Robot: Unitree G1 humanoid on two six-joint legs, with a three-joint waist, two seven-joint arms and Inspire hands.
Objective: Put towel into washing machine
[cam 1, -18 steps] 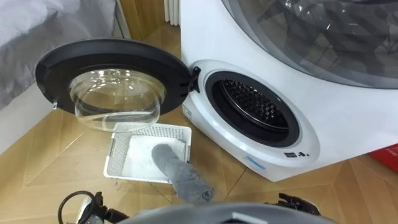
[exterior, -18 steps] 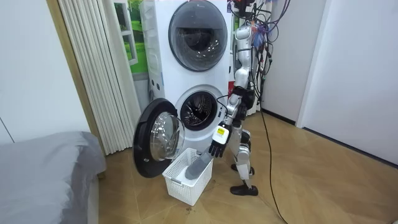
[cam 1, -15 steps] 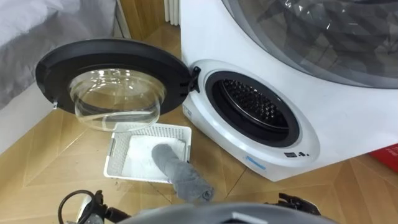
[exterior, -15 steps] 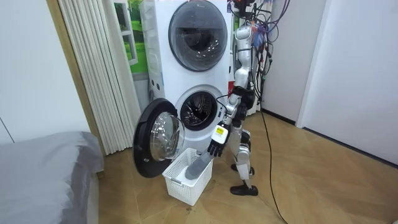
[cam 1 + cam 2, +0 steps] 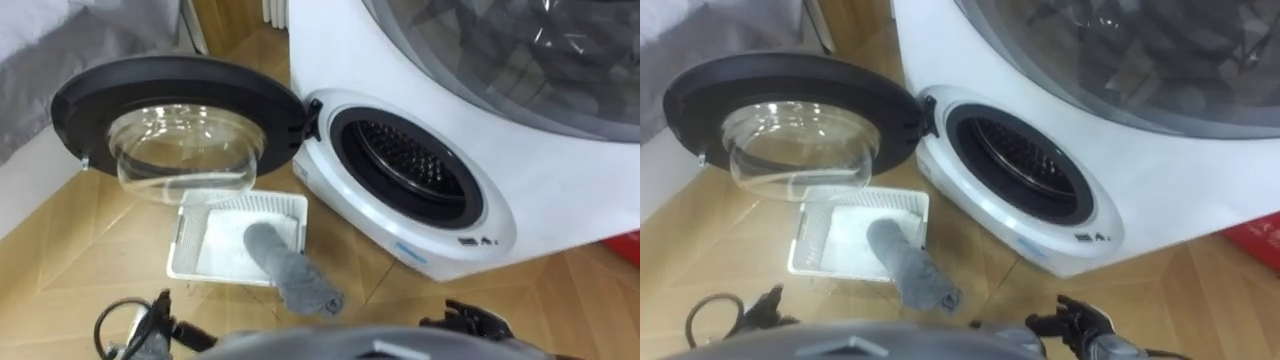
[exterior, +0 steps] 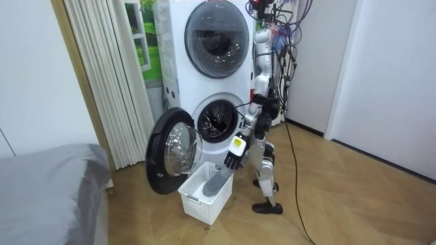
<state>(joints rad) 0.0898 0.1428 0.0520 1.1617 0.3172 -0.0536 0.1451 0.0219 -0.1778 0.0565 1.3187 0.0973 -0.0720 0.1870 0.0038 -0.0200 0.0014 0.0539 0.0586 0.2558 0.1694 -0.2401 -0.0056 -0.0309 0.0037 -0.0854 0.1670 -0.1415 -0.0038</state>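
Note:
A grey towel [image 5: 290, 275] lies rolled in a white plastic basket [image 5: 185, 250] and sticks out over its near rim. The washing machine [image 5: 520, 200] stands before me; its round door [image 5: 180, 120] is swung wide to the left and the drum mouth [image 5: 405, 165] gapes empty. In the room view I stand right of the basket, facing the machine. My left hand [image 6: 231, 160] hangs to the left of the towel with relaxed fingers. My right hand [image 5: 1085, 325] shows at the bottom edge, fingers loosely spread, holding nothing.
A second machine [image 6: 218, 41] with laundry behind its glass is stacked on top. The open door overhangs the basket's far side. A bed with grey cover [image 6: 48, 190] lies to the left, a pleated white screen [image 6: 102, 82] beside the machines, a red object [image 5: 625, 245] at the right.
The eye view has shifted a little, so the camera moved. In the room view my left hand has barely moved. The towel and basket lie as before.

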